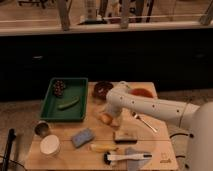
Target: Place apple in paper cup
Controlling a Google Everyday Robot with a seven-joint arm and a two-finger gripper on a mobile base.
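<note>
Camera view — gripper point(113, 115) at small orange-pink apple point(104, 118).

A wooden table point(159, 146) stands before a dark wall point(130, 60) in dim light.

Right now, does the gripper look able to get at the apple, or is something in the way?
Probably yes. The gripper is down at the apple near the middle of the table, with nothing between them. The blue sponge and the dark bowl lie apart from it.
</note>
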